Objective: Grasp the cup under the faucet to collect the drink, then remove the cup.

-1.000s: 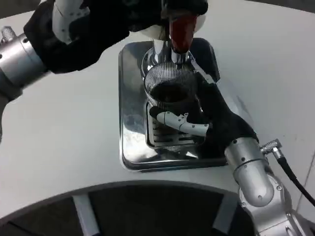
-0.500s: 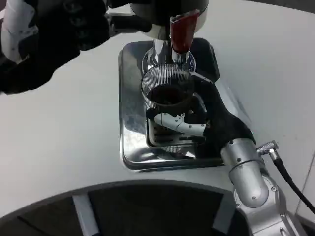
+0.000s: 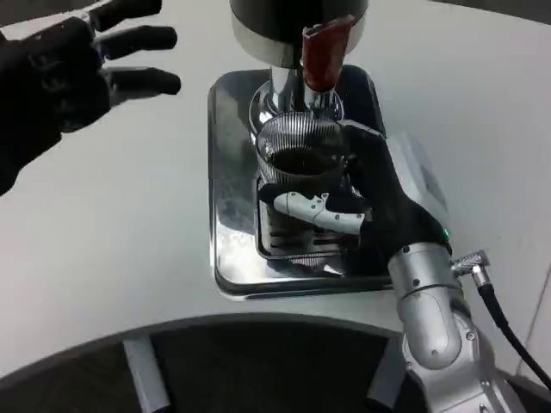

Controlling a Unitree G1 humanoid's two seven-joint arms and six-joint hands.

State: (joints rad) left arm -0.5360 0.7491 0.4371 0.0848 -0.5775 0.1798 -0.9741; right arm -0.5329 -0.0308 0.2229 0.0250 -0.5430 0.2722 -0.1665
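Fingers (image 3: 314, 209) of the right hand (image 3: 370, 202) wrap around the ribbed glass cup (image 3: 300, 159), grasping it from the right side, one white finger lying across its front. The cup holds dark drink and is held above the steel drip tray (image 3: 231, 198), directly beneath the faucet (image 3: 288, 90) with its red handle (image 3: 320, 53). The left hand (image 3: 60, 77) hovers above the white tabletop (image 3: 112, 232) at upper left, fingers spread and released, well apart from the tray
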